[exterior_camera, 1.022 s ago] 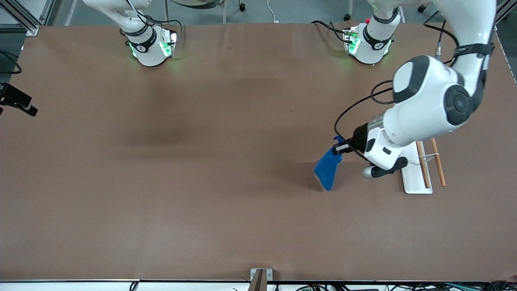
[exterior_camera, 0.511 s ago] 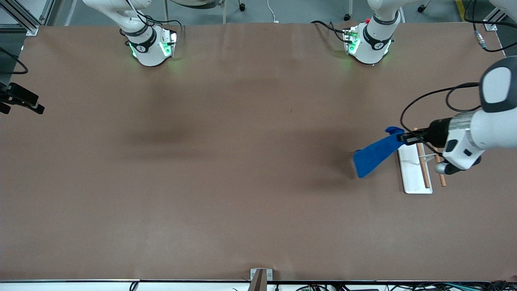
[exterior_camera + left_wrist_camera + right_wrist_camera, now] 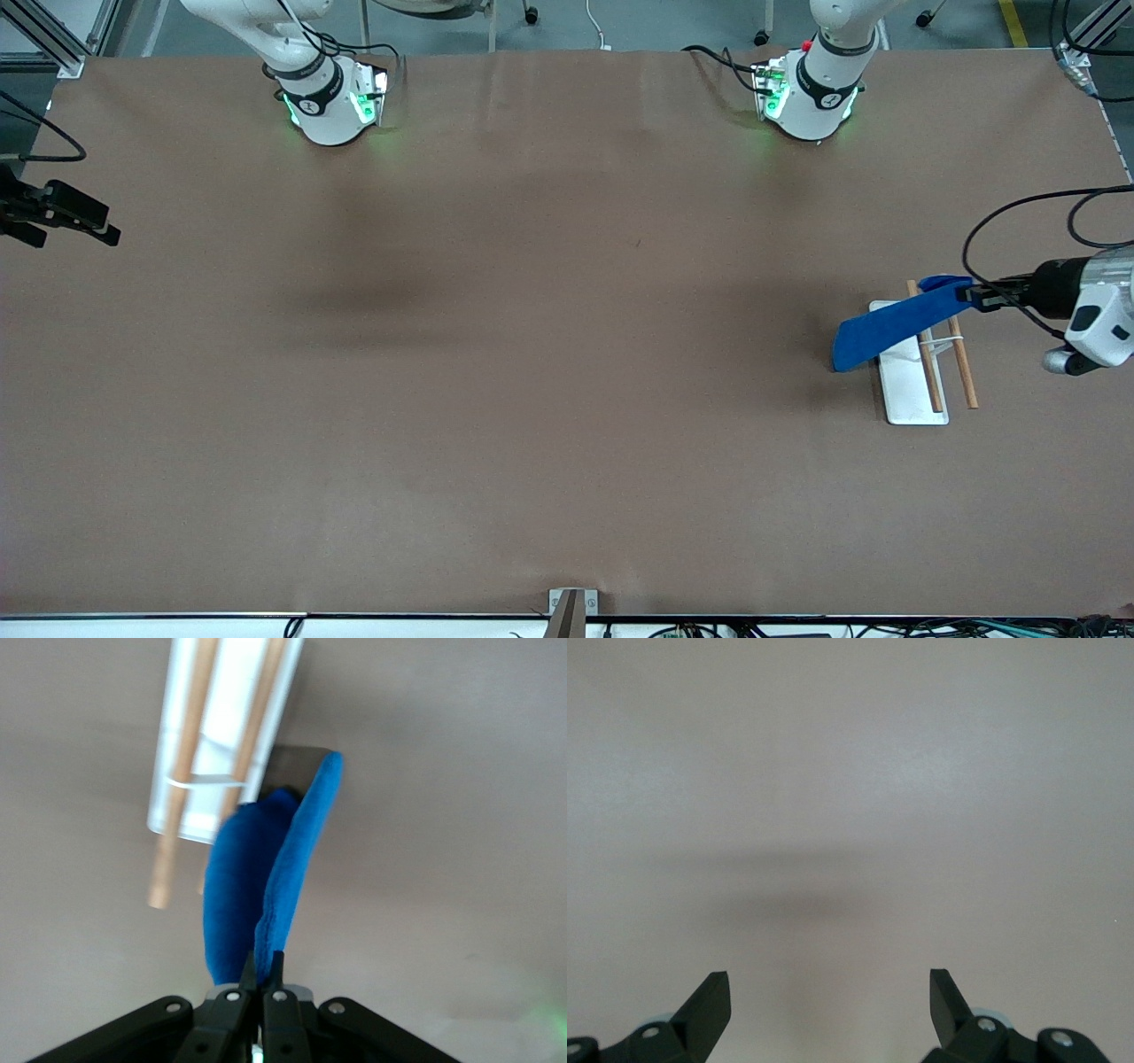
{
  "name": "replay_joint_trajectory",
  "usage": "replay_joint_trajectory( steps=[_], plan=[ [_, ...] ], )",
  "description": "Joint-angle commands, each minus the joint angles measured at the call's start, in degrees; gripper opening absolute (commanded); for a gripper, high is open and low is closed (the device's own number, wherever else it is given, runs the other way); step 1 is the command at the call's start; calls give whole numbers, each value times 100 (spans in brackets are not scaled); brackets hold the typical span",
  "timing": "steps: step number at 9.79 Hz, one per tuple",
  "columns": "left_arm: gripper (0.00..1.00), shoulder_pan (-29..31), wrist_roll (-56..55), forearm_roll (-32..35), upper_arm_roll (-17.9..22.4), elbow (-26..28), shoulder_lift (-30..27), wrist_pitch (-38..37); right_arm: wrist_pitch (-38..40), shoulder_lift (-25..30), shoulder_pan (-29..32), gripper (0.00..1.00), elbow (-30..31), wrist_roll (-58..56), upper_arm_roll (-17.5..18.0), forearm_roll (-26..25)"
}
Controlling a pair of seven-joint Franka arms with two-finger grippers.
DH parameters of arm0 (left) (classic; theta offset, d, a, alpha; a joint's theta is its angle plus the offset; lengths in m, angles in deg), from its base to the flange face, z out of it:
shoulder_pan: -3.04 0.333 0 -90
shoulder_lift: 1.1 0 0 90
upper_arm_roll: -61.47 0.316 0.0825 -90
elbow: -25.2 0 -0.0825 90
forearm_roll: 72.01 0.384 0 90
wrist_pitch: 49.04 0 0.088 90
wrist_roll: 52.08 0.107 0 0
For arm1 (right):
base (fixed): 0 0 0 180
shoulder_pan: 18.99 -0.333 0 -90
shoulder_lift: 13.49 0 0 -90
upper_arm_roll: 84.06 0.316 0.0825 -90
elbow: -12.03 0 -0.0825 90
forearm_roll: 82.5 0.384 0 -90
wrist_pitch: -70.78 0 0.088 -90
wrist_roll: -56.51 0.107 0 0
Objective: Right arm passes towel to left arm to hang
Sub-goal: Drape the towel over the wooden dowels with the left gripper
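As the left arm swings out toward its own end of the table, the left gripper (image 3: 973,295) carries the towel (image 3: 895,323) from over bare tabletop to over the rack (image 3: 908,394), a shift made within the last second. Its fingers are clamped tight on one end of the cloth, and the rest trails down and away in a long slanted fold whose low end hangs just past the rack's edge. The handover therefore looks finished, and what remains is judged to be the hanging itself: lowering the cloth so it drapes across the rods (image 3: 928,363). Seen from the left wrist, the towel (image 3: 266,886) is a bright royal-blue, soft and thick-looking, folded on itself into two hanging layers. Beneath it the rack (image 3: 177,806) is a flat white tray bearing two slim, straight wooden rods side by side. Over at the right arm's end, the right gripper (image 3: 75,217) has drifted slightly inward at the table's edge and waits there, its fingers (image 3: 709,1001) spread wide and holding nothing over plain surface. Smooth, matte brown covering runs across the whole table (image 3: 532,399), faintly creased.
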Motion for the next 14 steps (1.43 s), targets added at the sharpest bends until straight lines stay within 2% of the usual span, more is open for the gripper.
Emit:
replay_joint_trajectory(
  steps=[1,5,8,9,10,14],
  plan=[
    [0,-12,377,488,-45,-692,692,-5,27,131,-100,99,91,91,11,-117],
    [0,-12,703,692,43,-1292,1003,180,53,123,-109,99,91,100,11,-117],
    [0,15,704,727,43,-1285,758,-48,53,123,-100,99,83,100,11,-108],
    [0,32,808,823,69,-1276,870,-5,53,114,-100,99,83,109,11,-108],
    [0,32,1087,1111,78,-1302,1080,178,53,114,-100,99,83,100,11,-108],
    [1,59,1607,1578,87,-1293,1248,749,53,105,-74,99,83,56,2,-108]
  ],
)
